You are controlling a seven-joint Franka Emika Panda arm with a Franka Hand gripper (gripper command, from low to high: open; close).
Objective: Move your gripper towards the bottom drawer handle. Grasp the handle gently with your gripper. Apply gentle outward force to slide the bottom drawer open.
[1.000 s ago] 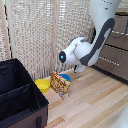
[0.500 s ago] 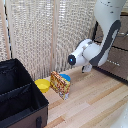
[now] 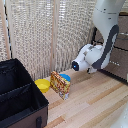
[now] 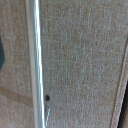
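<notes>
- Bottom drawer handle: seen in the wrist view as the slim silvery upright rod; it sits on the bottom drawer (image 3: 118, 69), the lowest dark brown front of the dresser at the exterior view's right edge, partly hidden behind the arm
- The tool (image 3: 83, 61) hangs at the end of the white arm above the wooden floor (image 3: 95, 102), turned toward the dresser; its fingers do not show clearly in either view, so whether it is open or closed cannot be told; nothing is seen in its hold
- The relation that matters: the drawer lies toward the exterior view's right of the tool and a little lower, near but not touching; the tool faces the drawer front
- The wrist view bears this out; it shows only beige woven cloth and a slim silvery upright rod (image 4: 34, 60), no dark wood, but this rod is the handle, in front of the drawer's woven-looking front
- By the task's wording the handle is a level bar, its long axis running across the drawer front; the wrist already faces the dresser, so the coming move can close in on the handle
- Below the tool, toward the exterior view's left, stand a printed box (image 3: 60, 85), a blue bowl (image 3: 65, 77), a yellow bowl (image 3: 42, 85) and a black case (image 3: 20, 95); all lie well apart from the drawer
</notes>
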